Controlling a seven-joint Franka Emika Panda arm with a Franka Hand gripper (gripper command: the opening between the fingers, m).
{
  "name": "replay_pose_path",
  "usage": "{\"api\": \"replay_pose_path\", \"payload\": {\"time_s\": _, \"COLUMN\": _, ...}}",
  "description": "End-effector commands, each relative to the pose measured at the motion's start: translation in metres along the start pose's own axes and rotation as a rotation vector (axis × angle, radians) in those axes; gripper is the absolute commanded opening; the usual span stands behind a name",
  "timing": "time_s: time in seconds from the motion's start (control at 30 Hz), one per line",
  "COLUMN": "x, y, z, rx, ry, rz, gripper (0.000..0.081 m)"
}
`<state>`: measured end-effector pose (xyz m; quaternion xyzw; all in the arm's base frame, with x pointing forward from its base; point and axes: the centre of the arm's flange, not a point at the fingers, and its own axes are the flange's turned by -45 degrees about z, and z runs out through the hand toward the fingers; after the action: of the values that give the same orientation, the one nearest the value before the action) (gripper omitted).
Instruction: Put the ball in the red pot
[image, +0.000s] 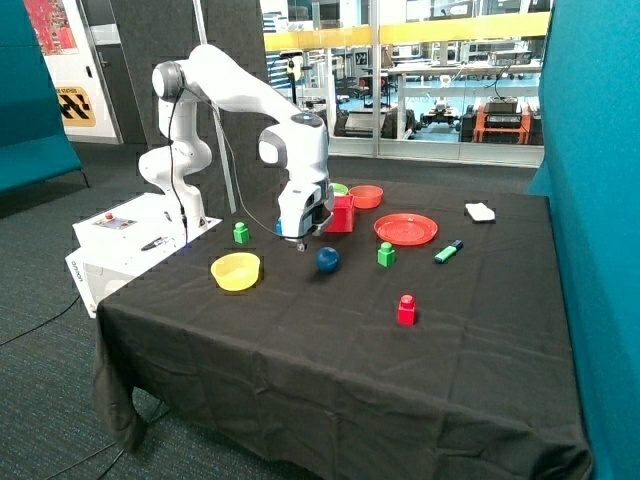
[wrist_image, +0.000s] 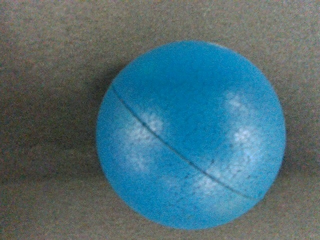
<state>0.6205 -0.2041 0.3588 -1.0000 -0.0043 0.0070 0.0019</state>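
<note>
Jaws' state cannot be told; ball (image: 327, 259) lies on tablecloth (image: 330, 350), outside red pot (image: 341, 213).

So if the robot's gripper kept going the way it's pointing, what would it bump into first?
Probably the ball. The wrist view looks along the gripper and the ball fills it, lying on the black cloth. From outside, the gripper hangs a little beside the ball, so it might touch the table instead.

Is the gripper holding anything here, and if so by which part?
Nothing is held. The ball rests on the black tablecloth, apart from the gripper, outside the red pot.
</note>
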Motion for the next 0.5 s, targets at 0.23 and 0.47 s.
{"api": "replay_pose_path", "payload": {"time_s": 0.23, "x": -0.0076, "y": -0.011, "z": 0.0154, "rx": -0.0038, "ry": 0.0139, "rz": 0.0, "gripper": 0.0757}}
{"api": "replay_pose_path", "payload": {"time_s": 0.47, "x": -0.0043, "y": -0.0135, "z": 0.0191, "rx": -0.0038, "ry": 0.0139, "rz": -0.002, "gripper": 0.0749}}
